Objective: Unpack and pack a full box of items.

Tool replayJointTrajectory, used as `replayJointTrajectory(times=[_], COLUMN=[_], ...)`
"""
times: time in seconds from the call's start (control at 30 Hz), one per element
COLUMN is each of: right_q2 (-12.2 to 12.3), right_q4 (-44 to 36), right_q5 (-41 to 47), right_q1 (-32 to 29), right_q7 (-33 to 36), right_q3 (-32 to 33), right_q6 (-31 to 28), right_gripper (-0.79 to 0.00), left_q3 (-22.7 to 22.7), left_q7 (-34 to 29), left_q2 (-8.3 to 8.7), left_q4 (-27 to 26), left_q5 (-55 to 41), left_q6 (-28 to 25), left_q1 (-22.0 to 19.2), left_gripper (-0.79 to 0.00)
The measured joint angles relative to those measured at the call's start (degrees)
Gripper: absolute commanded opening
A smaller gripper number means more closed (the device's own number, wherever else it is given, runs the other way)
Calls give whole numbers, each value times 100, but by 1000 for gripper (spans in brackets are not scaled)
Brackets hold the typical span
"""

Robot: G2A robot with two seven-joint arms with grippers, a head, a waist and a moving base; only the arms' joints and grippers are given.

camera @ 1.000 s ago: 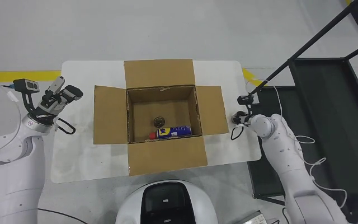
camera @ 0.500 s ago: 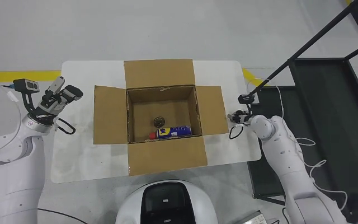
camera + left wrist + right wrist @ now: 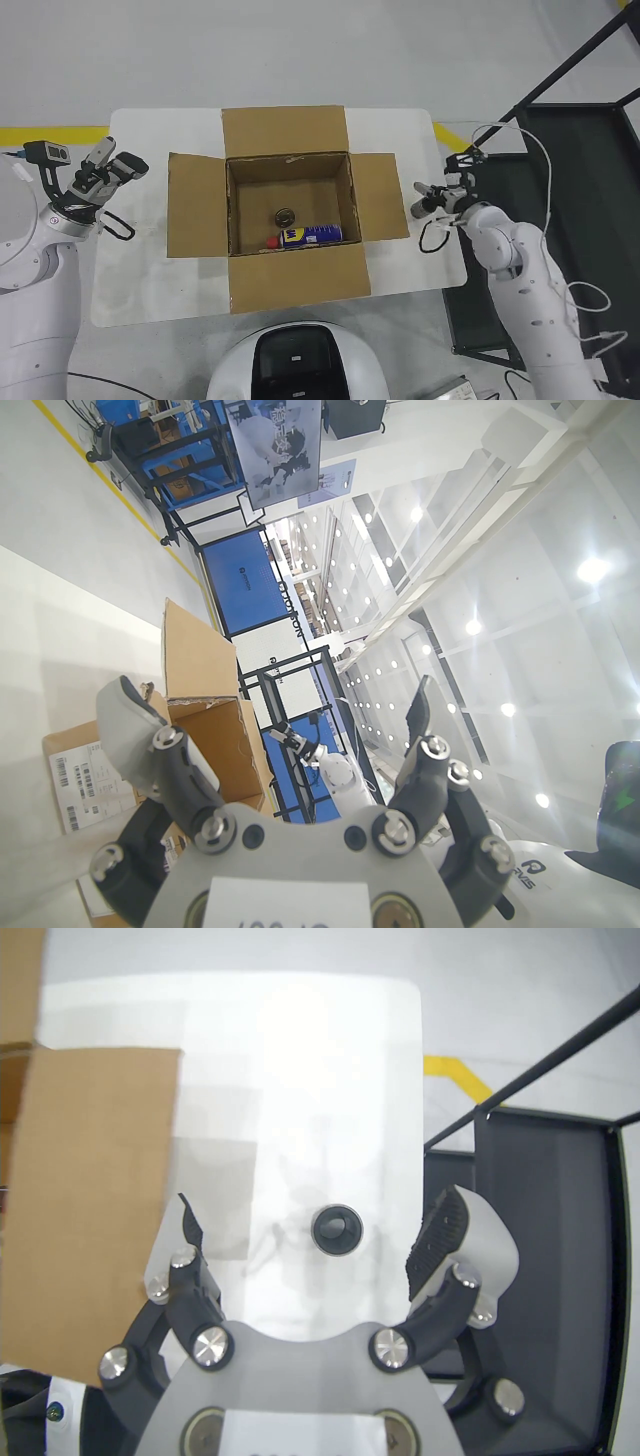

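Box (image 3: 285, 130), cardboard, all four flaps folded out, sits mid-tabletop (image 3: 150, 285). Against its inner wall at 6 o'clock lies a blue-and-yellow spray can (image 3: 312, 235), flat, red cap toward 9 o'clock. Near the box centre is a small round dark item (image 3: 284, 215), too small to identify. Left tool (image 3: 128, 165) is at 9 o'clock of the box, over the tabletop edge, spread wide, empty. Right tool (image 3: 420, 205) is at 3 o'clock, past the flap, also wide and empty. Between its fingers, on the tabletop, lies a black round piece (image 3: 337, 1230); cannot tell what it is.
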Motion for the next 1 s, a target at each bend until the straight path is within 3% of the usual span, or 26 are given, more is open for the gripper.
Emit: replayJointTrajectory(times=[0.17,0.33,0.5,0.63,1.0], right_q2=[21,16,-64,-167,-466], right_q4=[-958,-1083,-585,146,1558], right_q5=[7,141,90,585,759], right_q1=[-71,545,1436,2090,3152], right_q7=[-8,425,764,830,785], right_q3=[-146,-876,-1810,-2446,-3720], right_q6=[-709,-1721,-2179,-2448,-2398], right_gripper=[0,0,0,0,0], left_q3=[0,0,0,0,0], left_q7=[0,0,0,0,0], left_q2=[0,0,0,0,0], left_q4=[0,0,0,0,0], left_q5=[0,0,0,0,0], left_q6=[0,0,0,0,0], left_q1=[0,0,0,0,0], left_gripper=[0,0,0,0,0])
